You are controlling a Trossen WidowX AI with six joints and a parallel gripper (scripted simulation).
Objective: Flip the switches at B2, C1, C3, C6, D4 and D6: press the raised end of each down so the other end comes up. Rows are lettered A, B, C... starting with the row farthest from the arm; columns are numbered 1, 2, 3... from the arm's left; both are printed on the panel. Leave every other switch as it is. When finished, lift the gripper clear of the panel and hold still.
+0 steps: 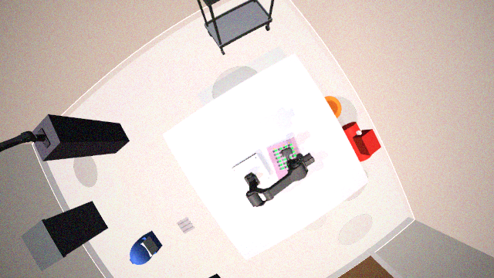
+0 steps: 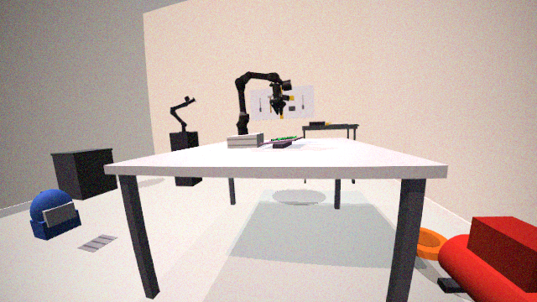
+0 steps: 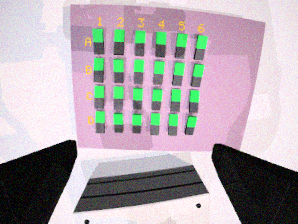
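The pink switch panel lies on the table with rows A to D and columns 1 to 6 printed in yellow. Each rocker switch shows a green far half and a dark near half in the wrist view, such as B2, C1, C3, C6, D4 and D6. I cannot tell surely which ends are raised. My gripper is open and empty, high above the panel. The arm partly covers the panel in the top view.
A pale box stands on the table beside the panel, on the side near the arm's base. The panel sits on a dark block. A dark grooved part shows between the fingers in the wrist view.
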